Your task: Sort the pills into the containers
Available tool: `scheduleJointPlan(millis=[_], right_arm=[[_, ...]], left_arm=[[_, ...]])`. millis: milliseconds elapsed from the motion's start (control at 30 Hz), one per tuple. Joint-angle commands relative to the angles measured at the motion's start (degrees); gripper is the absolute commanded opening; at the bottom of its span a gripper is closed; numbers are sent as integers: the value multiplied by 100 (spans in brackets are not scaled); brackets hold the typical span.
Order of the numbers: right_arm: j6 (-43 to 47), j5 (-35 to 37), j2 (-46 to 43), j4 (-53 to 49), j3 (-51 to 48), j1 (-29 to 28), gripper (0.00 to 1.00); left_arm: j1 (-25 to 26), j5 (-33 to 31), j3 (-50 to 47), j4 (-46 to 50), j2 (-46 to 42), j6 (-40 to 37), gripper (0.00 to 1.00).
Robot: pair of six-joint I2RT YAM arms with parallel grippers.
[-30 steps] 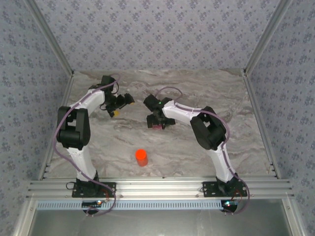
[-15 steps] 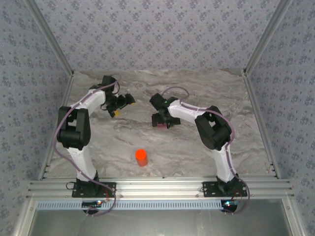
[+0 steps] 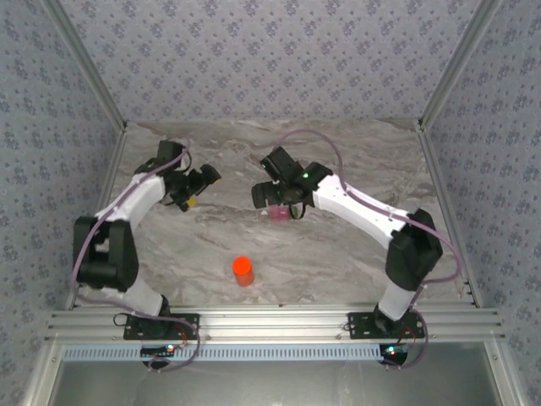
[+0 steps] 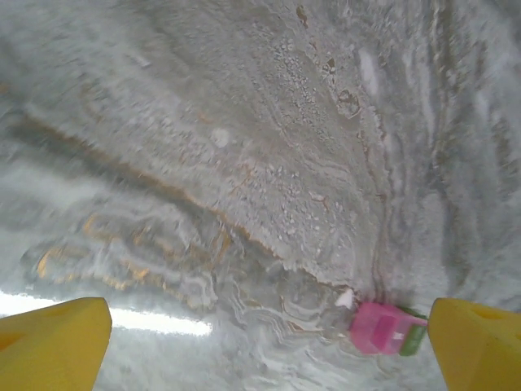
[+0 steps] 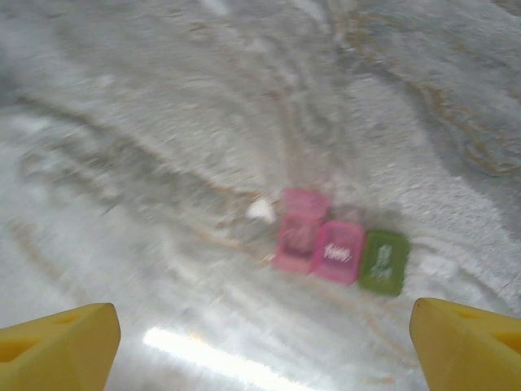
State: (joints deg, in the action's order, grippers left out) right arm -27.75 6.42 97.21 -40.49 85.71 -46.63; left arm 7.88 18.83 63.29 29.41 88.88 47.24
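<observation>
Both the left gripper (image 4: 269, 334) and the right gripper (image 5: 264, 334) stand spread wide. The containers (image 5: 338, 248) lie near the table's (image 5: 122, 122) middle, ahead of the right gripper; lid lettering is unreadably blurred.

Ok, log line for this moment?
left gripper open, away from box | right gripper open, above box | pill on table, beside box's pink end | bottle upright, apart

Blurred white lettering on the containers (image 5: 339, 251), too smeared to read.
</observation>
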Motion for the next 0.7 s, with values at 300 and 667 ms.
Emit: scheduleJointPlan(millis=[300, 667], right_arm=[[-213, -179, -165, -1264, -99, -2072, 92], [-319, -339, 980, -1005, 2, -2421, 92]], left_arm=[[-785, 429, -2174, -549, -2649, 1985, 100], [-840, 641, -1919, -278, -2720, 1627, 100]])
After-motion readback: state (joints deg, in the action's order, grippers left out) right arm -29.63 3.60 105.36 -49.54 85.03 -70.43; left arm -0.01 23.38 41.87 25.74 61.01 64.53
